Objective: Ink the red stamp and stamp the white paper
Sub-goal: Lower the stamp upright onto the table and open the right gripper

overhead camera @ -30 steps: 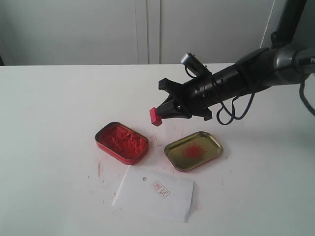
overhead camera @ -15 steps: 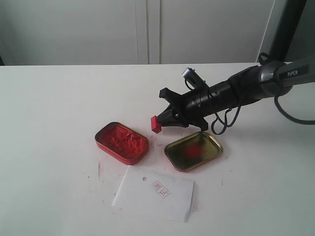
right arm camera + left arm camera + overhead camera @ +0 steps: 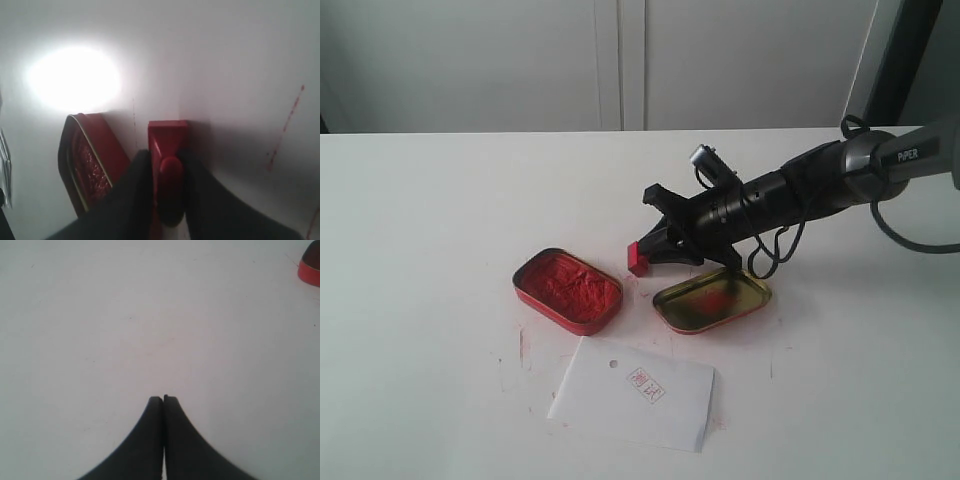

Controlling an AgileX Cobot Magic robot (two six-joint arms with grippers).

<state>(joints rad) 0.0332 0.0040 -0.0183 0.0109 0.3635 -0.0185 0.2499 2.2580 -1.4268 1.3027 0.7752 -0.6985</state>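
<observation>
One red stamp [image 3: 639, 256], one tin [image 3: 567, 290] (one gold lid [image 3: 712, 301]), one white paper [image 3: 600, 396].

- "PiPER", white lettering on the grey link of the right arm [image 3: 895, 160], toward 3 o'clock in the exterior view.
- Red imprint [image 3: 645, 384] on the white paper [image 3: 605, 405], toward 6 o'clock: framed characters, too small to read.

On the bench [image 3: 420, 250] the paste tin [image 3: 567, 290] sits left of the lid [image 3: 712, 300] (a gap between them). The white paper [image 3: 633, 393] lies in front of both. The red stamp [image 3: 639, 256] is behind that gap, in the right pincer [image 3: 653, 250].
</observation>
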